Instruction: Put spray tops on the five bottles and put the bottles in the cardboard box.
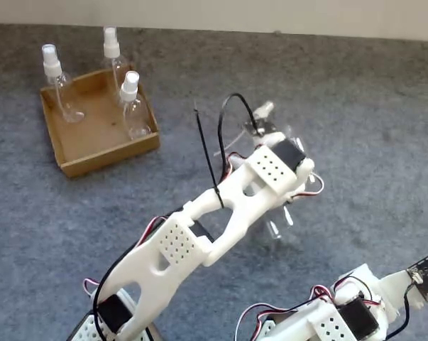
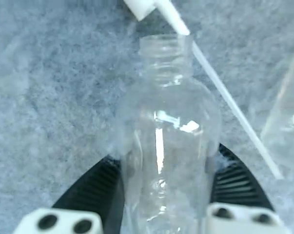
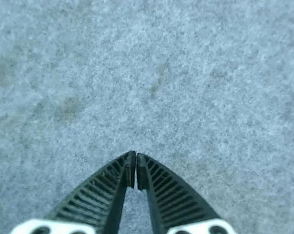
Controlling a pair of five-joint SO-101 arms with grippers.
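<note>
My left gripper (image 2: 164,168) is shut on a clear bottle (image 2: 166,131) whose neck is open and without a top. A white spray top (image 2: 146,7) with its long dip tube (image 2: 229,102) lies on the carpet just past the neck. Part of a second clear bottle (image 2: 288,97) shows beside them. From above, the left arm (image 1: 221,213) stretches to the middle of the carpet, with the spray top (image 1: 264,109) beyond its wrist. The cardboard box (image 1: 68,160) at the back left holds three capped bottles (image 1: 133,106). My right gripper (image 3: 136,170) is shut with nothing in it, low over bare carpet.
Grey carpet (image 1: 370,128) covers the whole work surface. The right arm (image 1: 341,316) sits at the near right edge. A black cable (image 1: 208,153) loops over the left arm. Open carpet lies between the left arm and the box.
</note>
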